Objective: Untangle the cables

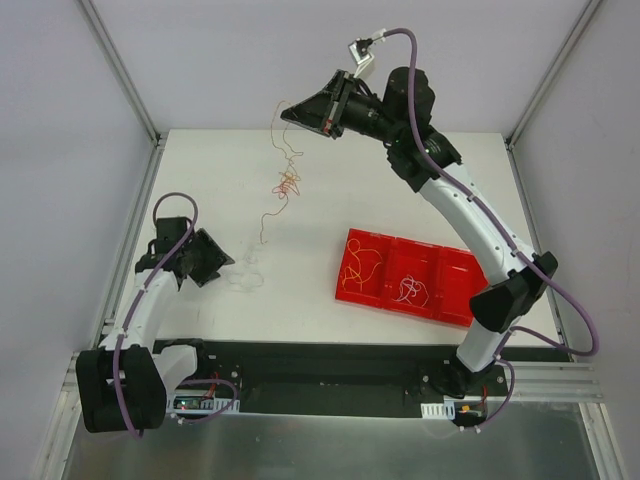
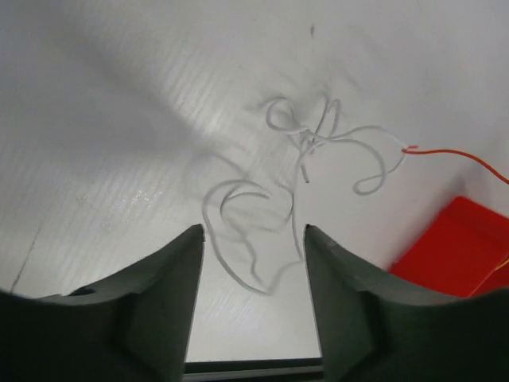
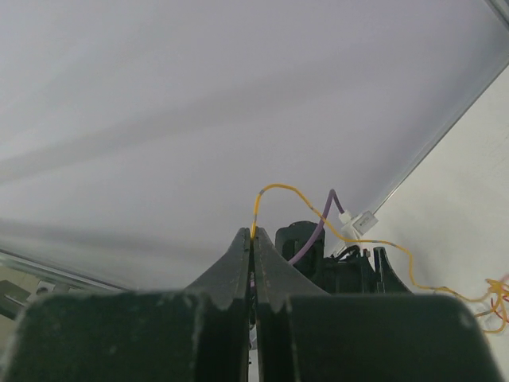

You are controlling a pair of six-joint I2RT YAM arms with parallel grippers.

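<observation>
- Firmly pressed together, the right fingers pinch an orange-yellow cable, raised beyond the far left corner of the red tray.
- From them that cable hangs down to a small orange tangle, also far-left of the tray.
- Left fingers stand wide apart over a white cable lying on the surface left of the tray.
- Loose strands lie in the tray's left and middle compartments.
</observation>
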